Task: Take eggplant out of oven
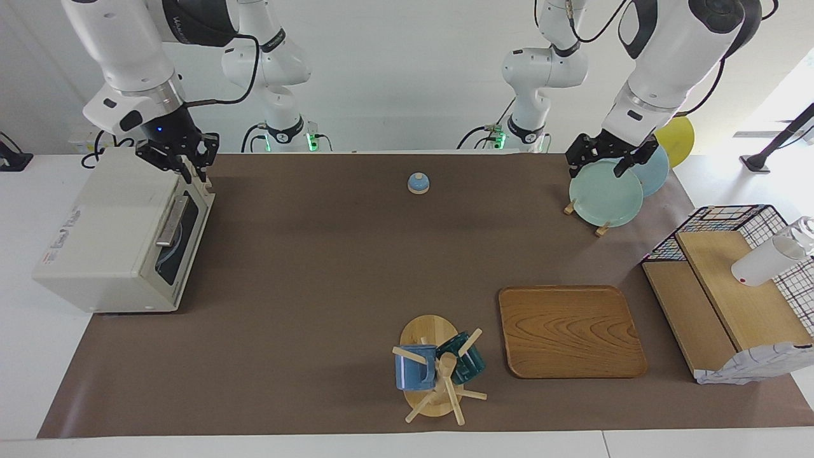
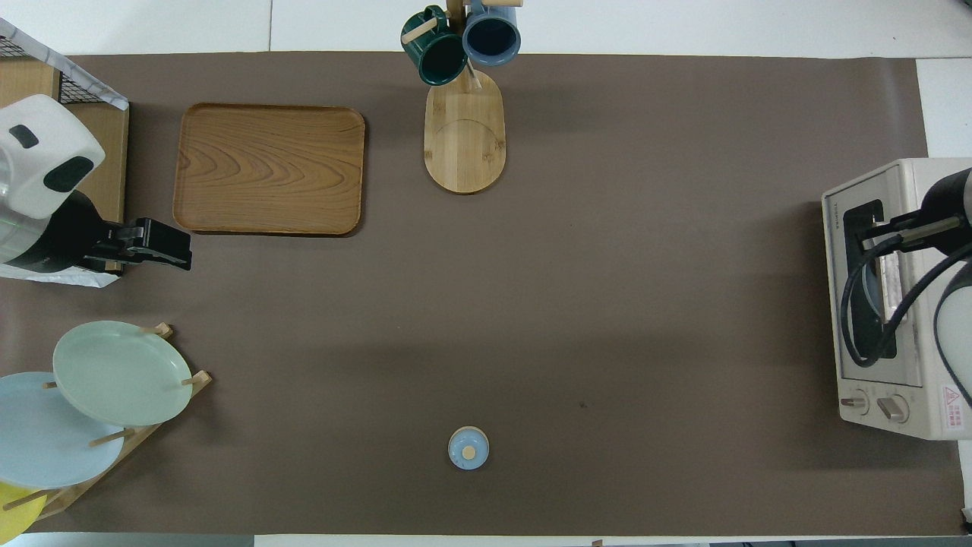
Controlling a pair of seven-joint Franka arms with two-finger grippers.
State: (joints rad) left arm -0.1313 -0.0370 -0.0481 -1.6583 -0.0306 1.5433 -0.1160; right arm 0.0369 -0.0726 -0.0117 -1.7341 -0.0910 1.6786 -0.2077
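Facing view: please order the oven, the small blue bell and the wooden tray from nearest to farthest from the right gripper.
From the right gripper:
1. The oven, directly under it at the right arm's end.
2. The small blue bell, mid-table, near the robots.
3. The wooden tray, toward the left arm's end, farther from the robots.

Oven [image 1: 121,235] at right arm's end; tray [image 1: 570,331] toward left arm's

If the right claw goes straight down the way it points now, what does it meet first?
Most likely the oven: the right claw hangs over the top edge of its closed door, near the bar handle. Its exact height is unclear.
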